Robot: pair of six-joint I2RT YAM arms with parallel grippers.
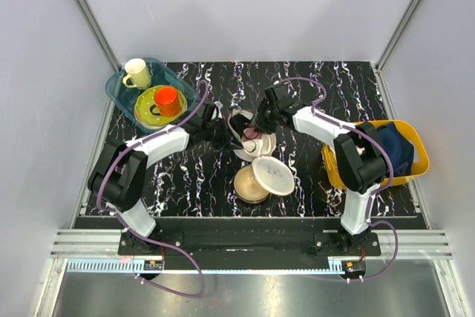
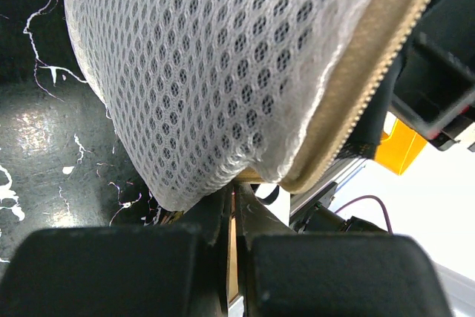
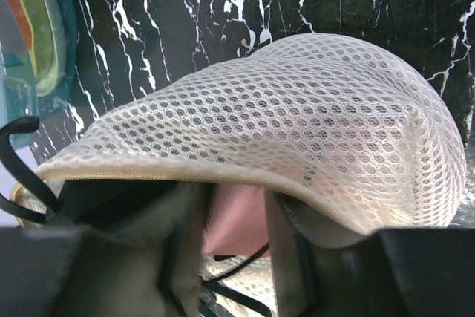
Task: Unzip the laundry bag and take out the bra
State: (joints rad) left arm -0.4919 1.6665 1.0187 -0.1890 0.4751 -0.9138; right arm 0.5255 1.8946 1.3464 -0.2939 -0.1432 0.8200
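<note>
The cream-white mesh laundry bag (image 1: pixel 246 151) lies at the table's middle, between both grippers. Its round zip lid (image 1: pixel 273 176) hangs open and rests on the bronze bowl. My left gripper (image 1: pixel 225 135) is shut on the bag's lower mesh edge by the zip band, as the left wrist view (image 2: pixel 236 187) shows under the mesh (image 2: pixel 223 72). My right gripper (image 1: pixel 261 122) reaches into the bag's mouth under the zip rim (image 3: pixel 297 109). Its fingers (image 3: pixel 236 198) close on the pink-mauve bra (image 3: pixel 239 231), which also shows faintly from above (image 1: pixel 252 134).
The bronze bowl (image 1: pixel 245 187) sits just in front of the bag. A teal tray (image 1: pixel 119 88) at the back left holds a cream mug (image 1: pixel 136 73), a yellow-green plate and an orange cup (image 1: pixel 168 98). A yellow basket (image 1: pixel 415 172) with dark blue cloth (image 1: pixel 397 146) stands right.
</note>
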